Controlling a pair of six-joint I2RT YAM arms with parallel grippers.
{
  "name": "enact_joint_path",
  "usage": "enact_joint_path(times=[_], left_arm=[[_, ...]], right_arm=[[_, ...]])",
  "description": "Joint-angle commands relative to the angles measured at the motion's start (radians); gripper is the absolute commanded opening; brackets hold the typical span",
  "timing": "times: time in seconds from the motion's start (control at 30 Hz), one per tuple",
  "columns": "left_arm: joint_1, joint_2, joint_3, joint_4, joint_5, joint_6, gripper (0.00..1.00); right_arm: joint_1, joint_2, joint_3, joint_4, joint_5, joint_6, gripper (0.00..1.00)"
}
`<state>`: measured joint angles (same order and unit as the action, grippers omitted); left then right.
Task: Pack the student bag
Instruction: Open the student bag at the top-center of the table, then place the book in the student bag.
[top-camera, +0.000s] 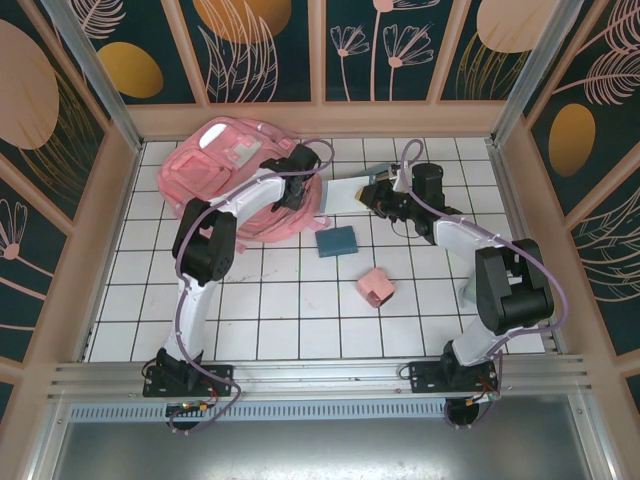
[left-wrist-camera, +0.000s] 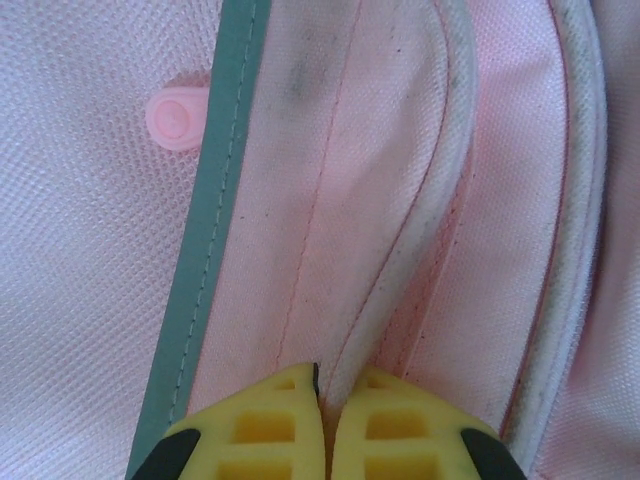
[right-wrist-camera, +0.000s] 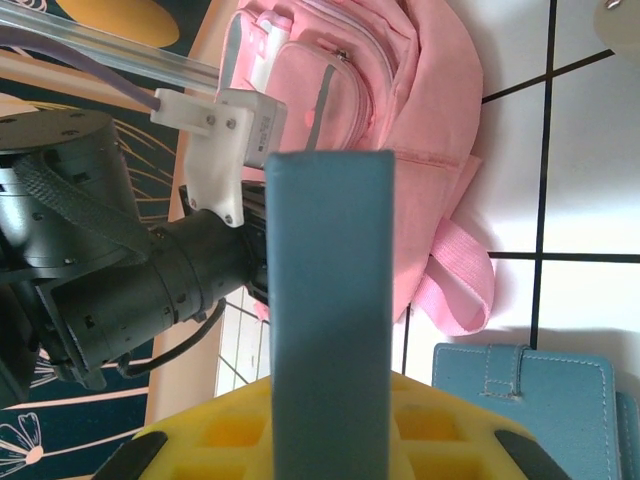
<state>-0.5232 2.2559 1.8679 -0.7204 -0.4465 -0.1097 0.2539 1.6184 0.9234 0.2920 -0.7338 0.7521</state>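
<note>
Toward the far-left corner of the white tiled table (top-camera: 280, 310) you have the student bag (top-camera: 225, 170), lying flat with its white patch up. A pink strap (right-wrist-camera: 455, 285) loops out from its side toward the middle of the table.

Your left gripper (left-wrist-camera: 325, 425) is down on the right-hand side of the bag. Its yellow fingers are pressed together against the pink fabric, right where a white-piped seam runs in toward their tips. You cannot tell whether a fold is actually caught between them. In the left wrist view a grey-green strip (left-wrist-camera: 200, 250) runs up the fabric, with a round pink tab (left-wrist-camera: 178, 117) just to its left.

Your right gripper (top-camera: 378, 195) sits just right of the bag, around mid-table on the far side. It is pinching a slate-blue book (right-wrist-camera: 330, 300) that lies about flat between its yellow fingers. The book's free end points at the bag and comes close to the left gripper. From the right wrist view, the left arm's black wrist (right-wrist-camera: 110, 270) and its white camera mount (right-wrist-camera: 225, 130) stand between the book and the bag's front pockets.

A blue stitched wallet (top-camera: 336, 241) lies flat on the tiles just near of the strap. A small pink box (top-camera: 376, 288) sits apart from it, closer to the table's near edge.
</note>
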Motion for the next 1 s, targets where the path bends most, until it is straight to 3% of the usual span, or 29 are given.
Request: enact_joint_path(times=[0.0, 0.33, 0.53, 0.73, 0.97], left_arm=[[0.014, -0.094, 0.07, -0.028, -0.017, -0.037, 0.0], [0.053, -0.209, 0.243, -0.067, 0.09, -0.07, 0.0], [0.116, -0.289, 0.277, -0.043, 0.221, -0.086, 0.0], [0.187, -0.333, 0.292, -0.008, 0.37, -0.124, 0.0], [0.202, -0.337, 0.293, 0.008, 0.427, -0.144, 0.0]], right_arm=[[-0.003, -0.028, -0.009, 0.09, -0.004, 0.039, 0.0], [0.048, 0.046, -0.006, 0.293, 0.089, 0.164, 0.0], [0.106, 0.13, 0.06, 0.412, 0.149, 0.229, 0.0], [0.186, 0.27, 0.197, 0.489, 0.206, 0.309, 0.0], [0.287, 0.491, 0.43, 0.518, 0.319, 0.412, 0.0]])
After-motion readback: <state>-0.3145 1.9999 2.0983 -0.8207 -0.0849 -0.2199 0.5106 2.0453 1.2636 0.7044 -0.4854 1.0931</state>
